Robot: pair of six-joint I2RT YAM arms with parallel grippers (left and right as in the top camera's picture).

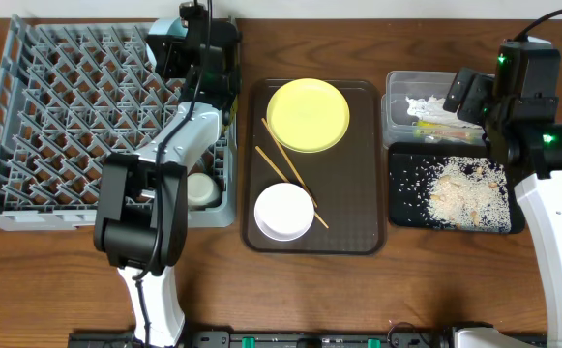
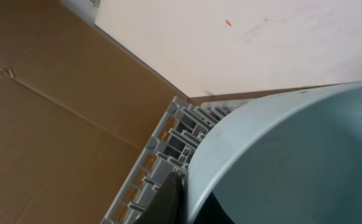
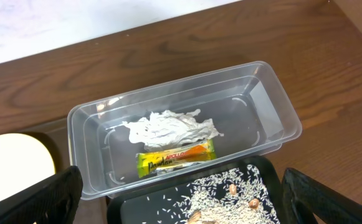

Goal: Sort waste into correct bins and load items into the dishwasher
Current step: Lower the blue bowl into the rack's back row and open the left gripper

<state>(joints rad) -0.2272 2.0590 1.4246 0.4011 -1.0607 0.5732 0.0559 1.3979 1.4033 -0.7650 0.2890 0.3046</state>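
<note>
My left gripper is shut on the rim of the light blue bowl, held tilted over the far right corner of the grey dish rack. In the left wrist view the bowl fills the right side, with one finger against its rim. A small white cup sits in the rack's near right corner. My right gripper is open and empty above the clear tub, which holds white paper and the wrapper. Rice lies on the black tray.
A brown serving tray in the middle holds the yellow plate, two chopsticks and the white bowl. Cardboard and a white wall show behind the table in the left wrist view.
</note>
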